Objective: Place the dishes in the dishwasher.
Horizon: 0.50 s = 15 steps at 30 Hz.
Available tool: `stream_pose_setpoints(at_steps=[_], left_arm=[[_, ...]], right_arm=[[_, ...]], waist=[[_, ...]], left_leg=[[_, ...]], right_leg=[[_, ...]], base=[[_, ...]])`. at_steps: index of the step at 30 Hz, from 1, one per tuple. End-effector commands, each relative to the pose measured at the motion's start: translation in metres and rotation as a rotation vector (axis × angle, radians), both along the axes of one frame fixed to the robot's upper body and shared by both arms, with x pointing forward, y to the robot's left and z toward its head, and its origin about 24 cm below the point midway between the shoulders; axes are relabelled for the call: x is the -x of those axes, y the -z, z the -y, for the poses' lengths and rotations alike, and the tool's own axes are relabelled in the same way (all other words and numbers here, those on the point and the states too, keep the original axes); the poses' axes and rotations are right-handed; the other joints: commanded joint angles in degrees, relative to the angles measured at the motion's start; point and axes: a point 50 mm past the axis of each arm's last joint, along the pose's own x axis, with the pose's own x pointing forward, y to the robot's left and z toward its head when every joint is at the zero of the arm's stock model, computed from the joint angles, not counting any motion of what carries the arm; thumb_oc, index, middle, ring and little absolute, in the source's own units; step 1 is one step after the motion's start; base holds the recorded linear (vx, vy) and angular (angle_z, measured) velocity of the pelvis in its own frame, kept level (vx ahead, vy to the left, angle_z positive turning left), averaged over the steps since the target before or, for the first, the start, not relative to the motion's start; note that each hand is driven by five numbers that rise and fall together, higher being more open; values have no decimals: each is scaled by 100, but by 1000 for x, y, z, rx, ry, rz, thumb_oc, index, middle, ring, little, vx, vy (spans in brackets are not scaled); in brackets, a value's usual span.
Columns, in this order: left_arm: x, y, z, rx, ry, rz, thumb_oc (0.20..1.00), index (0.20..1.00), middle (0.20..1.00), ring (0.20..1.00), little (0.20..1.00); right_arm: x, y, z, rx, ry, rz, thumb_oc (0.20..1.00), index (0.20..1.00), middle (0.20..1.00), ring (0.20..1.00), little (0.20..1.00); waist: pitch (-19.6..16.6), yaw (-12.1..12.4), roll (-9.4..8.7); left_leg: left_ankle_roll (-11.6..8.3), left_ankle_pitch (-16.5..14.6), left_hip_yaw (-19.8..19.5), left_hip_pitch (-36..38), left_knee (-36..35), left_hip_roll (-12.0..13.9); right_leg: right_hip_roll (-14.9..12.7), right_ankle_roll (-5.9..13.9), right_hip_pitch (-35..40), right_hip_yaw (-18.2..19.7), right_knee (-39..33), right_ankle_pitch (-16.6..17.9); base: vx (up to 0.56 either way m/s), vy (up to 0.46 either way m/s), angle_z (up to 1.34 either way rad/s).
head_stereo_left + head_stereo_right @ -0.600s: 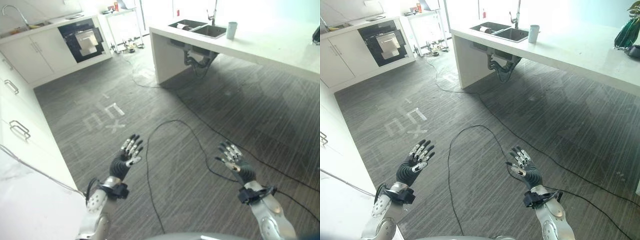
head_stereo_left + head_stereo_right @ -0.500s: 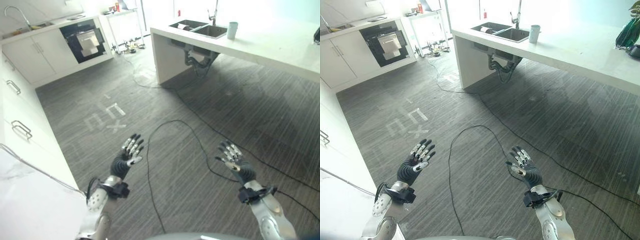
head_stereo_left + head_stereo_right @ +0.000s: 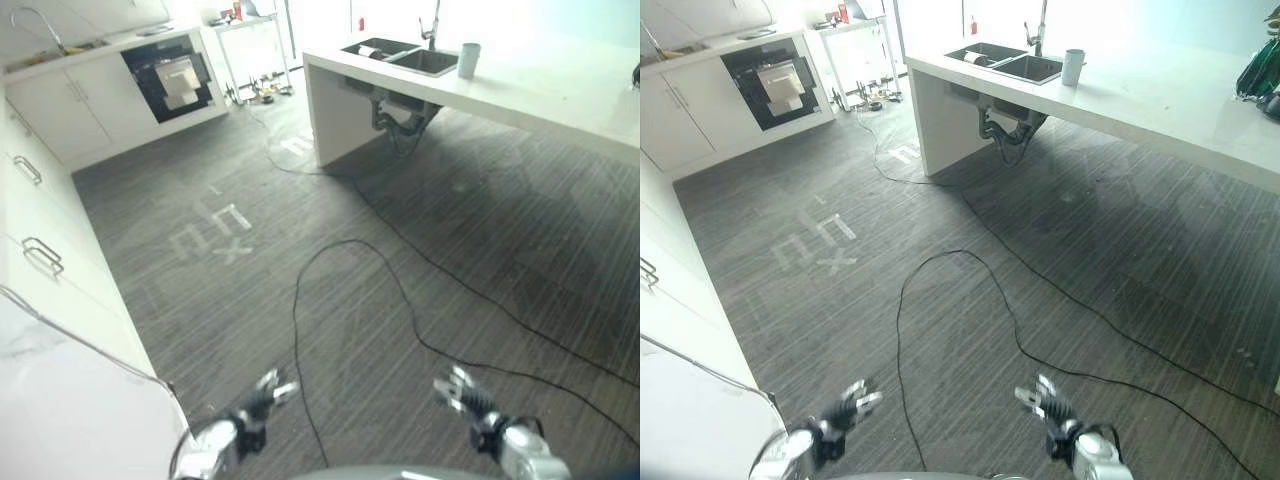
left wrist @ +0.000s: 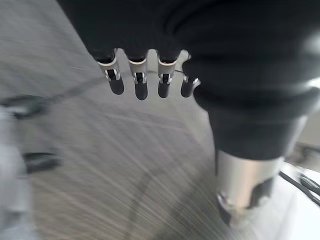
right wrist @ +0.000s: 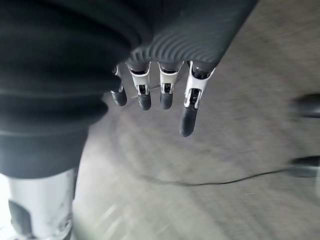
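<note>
— Down at the near edge of the head views, what are the hands doing?

— Both are hanging low over the grey floor. The left hand is showing at the lower left and the right hand at the lower right, well apart from each other.

— Are they gripping anything?

— No. On the left wrist view the fingers are pointing out in a loose, straight row with nothing between them and the thumb. The right wrist view is giving the same reading: its fingers are lying relaxed and slightly spread, holding nothing and touching nothing.

— So where are the dishes sitting?

— Far from both hands. A pale cup is standing upright on the white island counter, just beside the sink. Something white is lying in the far basin of that sink; I cannot tell what it is.

— And the dishwasher?

— A dark appliance is sitting in the row of white cabinets across the room, with a pale shape showing on its front. I cannot tell whether it is the dishwasher, or whether its door is open.

— Anything else lying between?

— White tape marks are sticking to the floor midway, and drawer fronts with metal handles are running along the left side.
</note>
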Motion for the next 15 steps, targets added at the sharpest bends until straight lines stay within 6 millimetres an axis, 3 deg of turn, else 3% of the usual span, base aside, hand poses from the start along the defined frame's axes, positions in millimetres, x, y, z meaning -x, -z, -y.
stream_pose_setpoints(at_steps=[1, 12, 15], left_arm=[[-56, -27, 9, -30, 116, 283, 1000, 1000, 1000, 1000, 1000], [-56, -27, 1, -75, 89, 308, 1000, 1000, 1000, 1000, 1000], [-63, -35, 1, -67, 44, 380, 1000, 1000, 1000, 1000, 1000]], right_arm=[[-46, -28, -7, -53, 11, 252, 1000, 1000, 1000, 1000, 1000], [-51, -34, -6, -48, -19, 319, 1000, 1000, 1000, 1000, 1000], [-60, -42, -10, -74, -15, 380, 1000, 1000, 1000, 1000, 1000]], waist=[[117, 37, -15], [166, -3, 53], [175, 27, 54]], left_leg=[[-40, -629, 341, 319, -2, -107], [-41, -631, 371, 317, -2, -87], [-76, -591, 348, 314, -2, -47]], right_leg=[[-127, 477, -85, 50, 306, -200], [-91, 427, -97, 6, 380, -288], [-50, 369, -98, -33, 441, -351]], base=[[-66, -23, -1], [-6, -17, -4], [41, -110, 6]])
